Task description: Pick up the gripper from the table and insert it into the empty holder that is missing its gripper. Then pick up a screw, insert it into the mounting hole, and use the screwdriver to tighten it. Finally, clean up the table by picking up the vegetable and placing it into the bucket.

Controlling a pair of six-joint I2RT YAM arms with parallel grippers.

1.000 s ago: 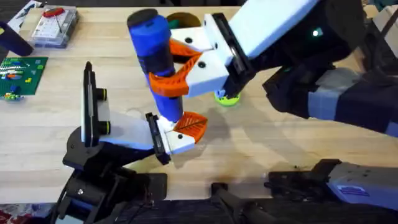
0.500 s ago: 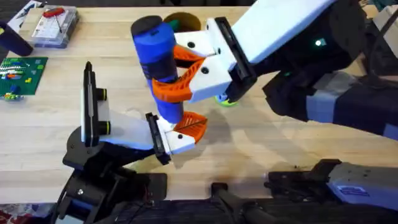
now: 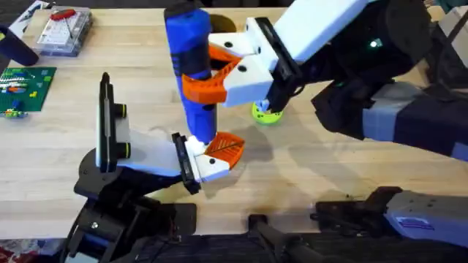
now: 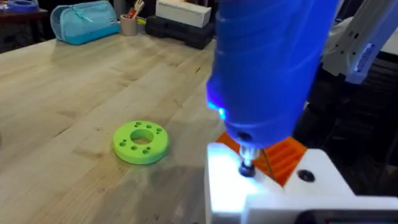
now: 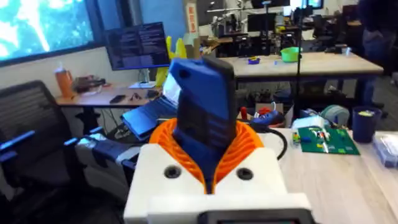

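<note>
The right gripper's (image 3: 208, 73) jaws pinch the screwdriver (image 3: 191, 66), held upright near the table's (image 3: 307, 168) middle, its bit on the white gripper part (image 4: 261, 186). The left gripper's (image 3: 212, 155) jaws: shut. A green disc (image 4: 141, 141) lies just beside.

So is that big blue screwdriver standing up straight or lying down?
Upright. The screwdriver is clamped in the right gripper, and its bit points down onto the white part below.
</note>
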